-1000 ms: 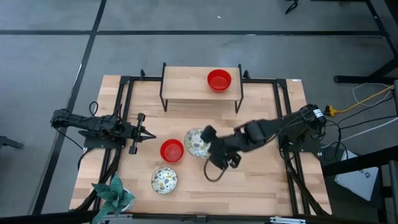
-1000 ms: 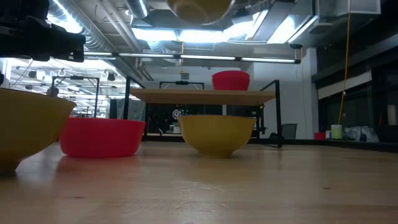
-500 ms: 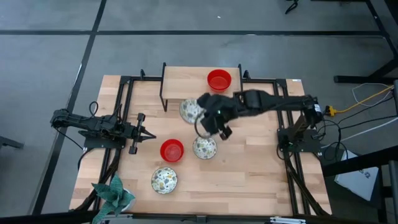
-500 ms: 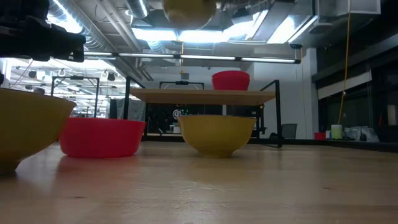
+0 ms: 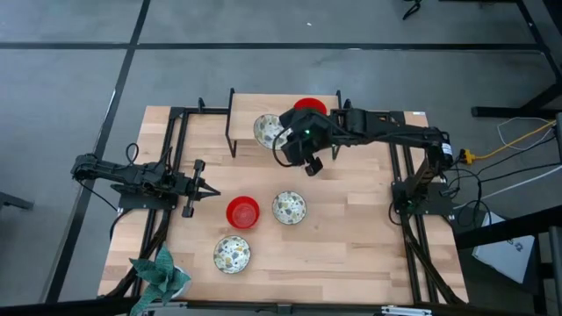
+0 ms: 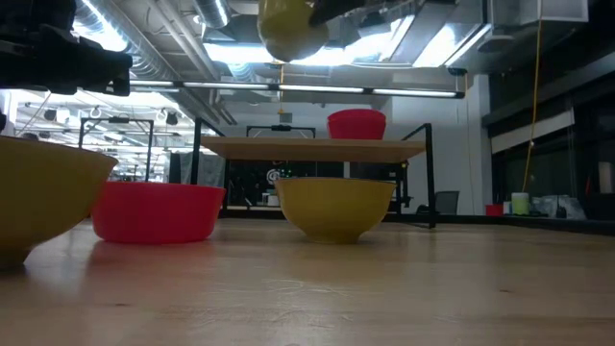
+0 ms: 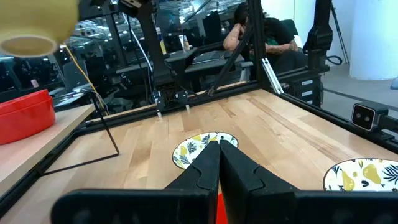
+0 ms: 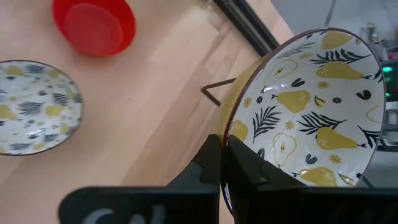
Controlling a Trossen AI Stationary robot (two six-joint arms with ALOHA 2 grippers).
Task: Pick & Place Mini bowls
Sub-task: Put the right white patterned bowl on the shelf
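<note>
Nearest the front edge of the bench [image 5: 369, 254] lies a teal-green leafy object [image 5: 161, 272] at the left corner. Just beyond it a patterned bowl [image 5: 232, 254] sits upright on the wood. Farther in, a red bowl [image 5: 242, 211] and a second patterned bowl [image 5: 289, 207] stand side by side, close but apart, near the middle of the bench. From table height these two show as a red bowl and a yellow-sided bowl resting on the wood.

To the left of the red bowl, the left hand [image 5: 209, 190] is held well above the bench, its fingers pressed together with nothing between them; its wrist view shows the two dark tips meeting in front of the second patterned bowl.

Farther back, a small raised wooden shelf [image 5: 250, 127] stands on thin black legs at the rear of the bench. The right arm reaches across to it from the right side. The right hand [image 5: 283, 140] is clenched on the rim of a third patterned bowl [image 5: 267, 130], held tilted in the air above the shelf's left part; the wrist view shows the fingers pinching the rim, with pears and leaves painted inside. Behind the arm, another red bowl [image 5: 307, 104] sits on the shelf, partly hidden.
</note>
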